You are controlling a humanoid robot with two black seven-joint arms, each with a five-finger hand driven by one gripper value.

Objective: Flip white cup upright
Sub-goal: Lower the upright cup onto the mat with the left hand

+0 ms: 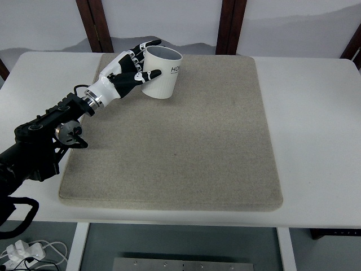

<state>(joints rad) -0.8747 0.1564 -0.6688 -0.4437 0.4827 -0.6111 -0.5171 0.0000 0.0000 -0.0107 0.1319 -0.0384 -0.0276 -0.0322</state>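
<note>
A white cup (162,76) with dark lettering on its side is held above the far left part of the beige mat (186,141), mouth up and tilted slightly. My left hand (137,63) reaches in from the lower left and wraps the cup's left side. Its thumb (144,75) lies across the front wall, and the other fingers (148,45) curl round the back by the rim. The cup's base is in plain view below the hand. The right arm does not show.
The mat lies on a white table (316,124). My black left forearm (45,135) crosses the mat's left edge. Dark wooden posts (95,25) stand behind the table. Cables (28,251) lie on the floor at lower left.
</note>
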